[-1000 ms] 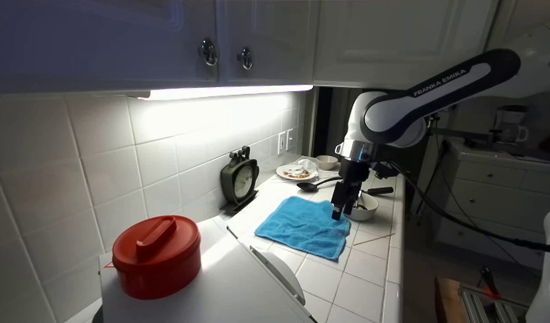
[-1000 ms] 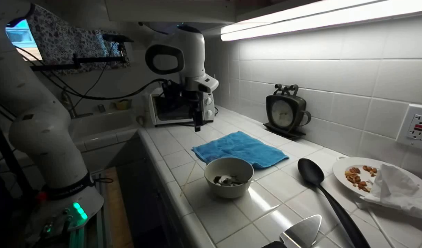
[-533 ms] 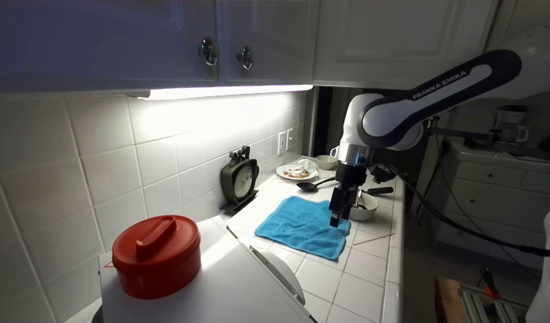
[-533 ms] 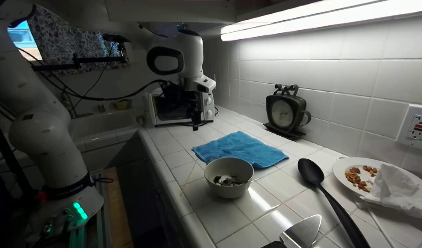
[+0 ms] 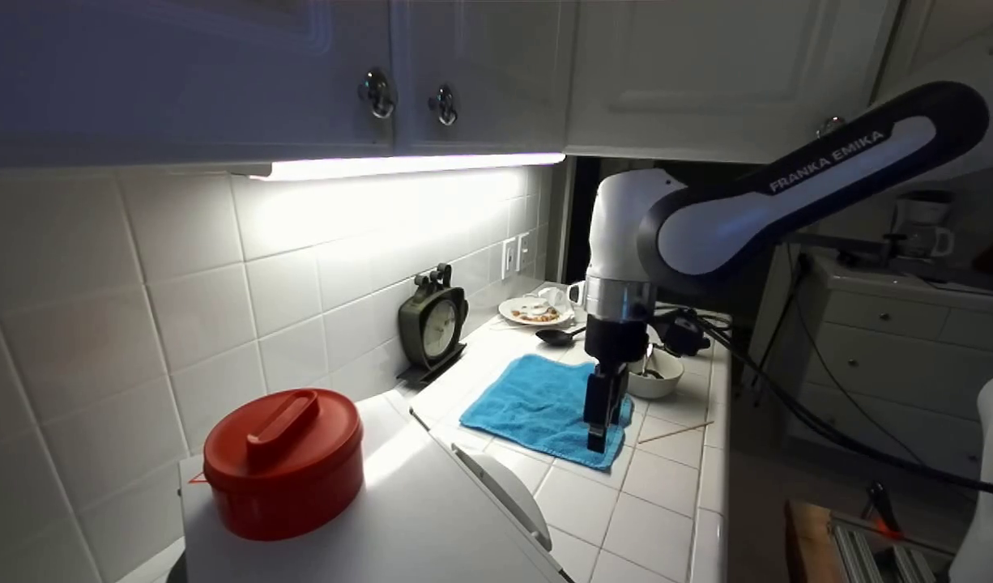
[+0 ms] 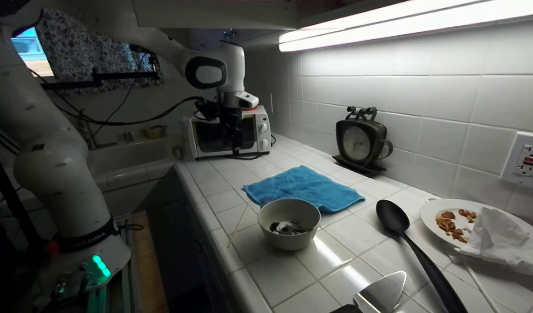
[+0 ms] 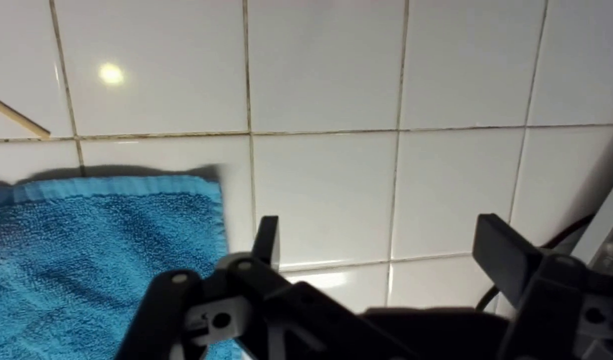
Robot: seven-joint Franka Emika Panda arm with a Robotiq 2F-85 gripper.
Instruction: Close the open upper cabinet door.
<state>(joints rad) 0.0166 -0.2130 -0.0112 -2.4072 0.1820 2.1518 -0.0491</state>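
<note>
The upper cabinet door [image 5: 723, 69] is a large white framed panel at the top of an exterior view. Its small knob [image 5: 830, 125] shows near the lower right corner, beside the arm's forearm. It seems to stand out at an angle from the two bluish doors. A pale panel [image 6: 214, 13] at the top of an exterior view seems to be the same door. My gripper [image 5: 604, 429] points down over the counter, well below the door and not touching it. It also shows in an exterior view [image 6: 236, 150]. In the wrist view my gripper [image 7: 379, 240] is open and empty.
A blue towel [image 5: 553, 413] lies on the tiled counter beside my gripper. A white toaster oven [image 6: 261, 117] carries a red lidded pot [image 5: 282, 461]. A bowl [image 6: 288, 224], a clock [image 6: 360, 141], a black spoon [image 6: 392, 215] and a plate [image 6: 440, 206] stand along the counter.
My gripper has moved along the counter toward the toaster oven and turned more upright. The forearm has shifted and now uncovers the door's knob. The door has not visibly moved.
</note>
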